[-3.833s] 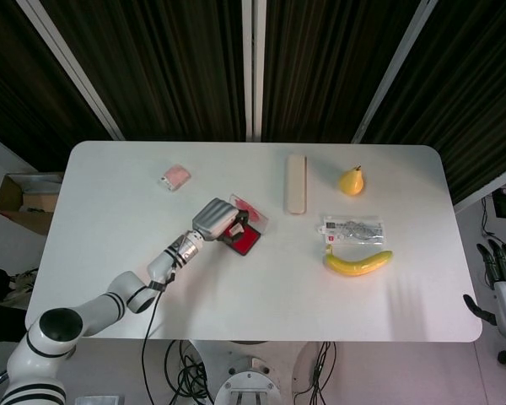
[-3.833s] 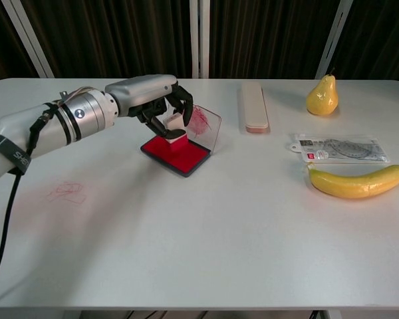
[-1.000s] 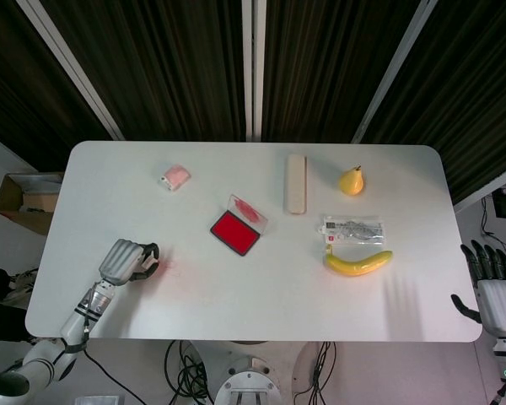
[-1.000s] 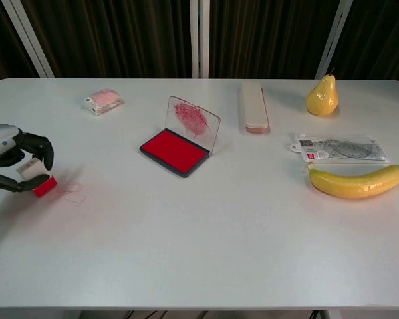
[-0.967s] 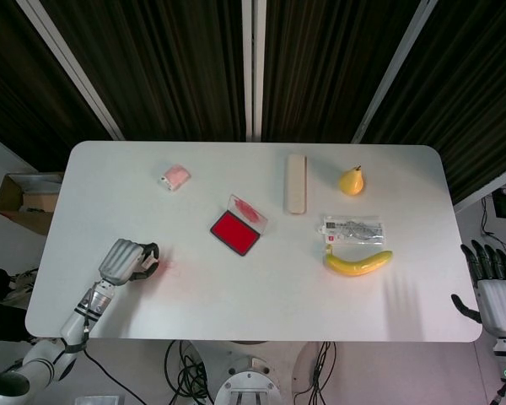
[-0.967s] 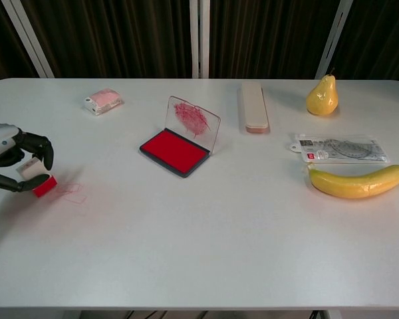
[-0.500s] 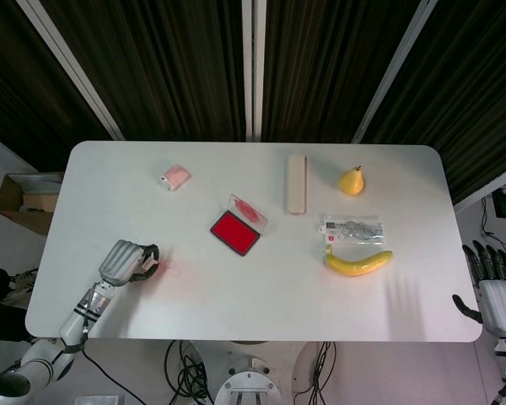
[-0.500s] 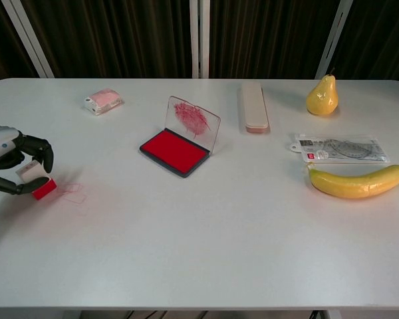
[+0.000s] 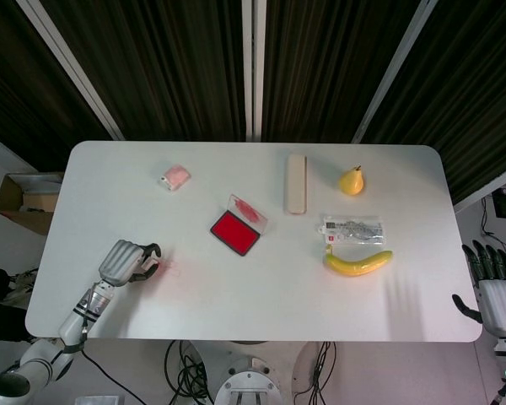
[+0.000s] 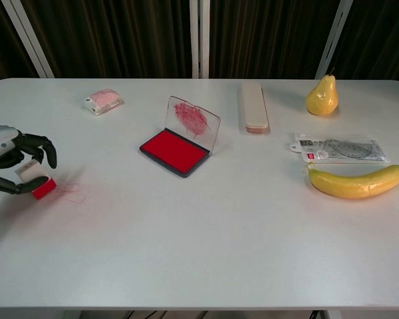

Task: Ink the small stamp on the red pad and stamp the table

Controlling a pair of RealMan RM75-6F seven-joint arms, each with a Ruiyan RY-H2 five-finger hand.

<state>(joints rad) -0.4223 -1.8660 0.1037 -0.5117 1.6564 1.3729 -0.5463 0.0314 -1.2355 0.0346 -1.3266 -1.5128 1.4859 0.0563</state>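
My left hand [image 10: 10, 163] [image 9: 125, 260] is near the table's left front edge and grips the small stamp [image 10: 38, 179], a white block with a red inked face tilted toward the table. Faint red stamp marks [image 10: 70, 193] lie on the table just right of it. The red ink pad [image 10: 175, 151] [image 9: 234, 232] sits open at the table's centre, its clear lid [image 10: 193, 123] standing up with red smears. My right hand [image 9: 496, 291] hangs off the table's right side with fingers spread, holding nothing.
A pink eraser-like packet [image 10: 103, 100] lies at the back left. A beige case [image 10: 254, 106], a pear [image 10: 322, 96], a packaged ruler set [image 10: 339, 149] and a banana [image 10: 358, 181] occupy the right half. A cardboard box [image 9: 21, 202] stands beyond the left table edge.
Since 3.8 s ago my left hand carried the stamp from the ink pad to the left front of the table. Over the last second it has barely shifted beside the red marks.
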